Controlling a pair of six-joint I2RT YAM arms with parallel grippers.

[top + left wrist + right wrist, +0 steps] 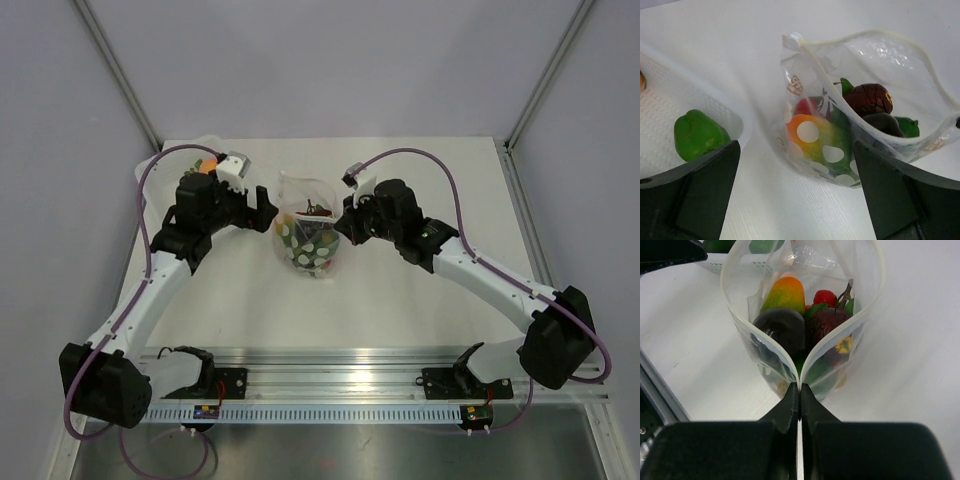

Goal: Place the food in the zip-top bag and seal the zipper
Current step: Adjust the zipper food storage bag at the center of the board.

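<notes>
Mostly loaded: bag gapes, right claw clamped on zipper end at 3 o'clock; left claw open at 9. Green pepper sits in tray; probably grip bag's free rim next

White table: flat, matte, fills the middle of the scene, with pale grey walls behind and to both sides. White plastic tray: perforated, low rim, at the far left of the table. Two slanted aluminium posts stand at the far corners; a ribbed aluminium rail runs left to right along the near edge.
</notes>
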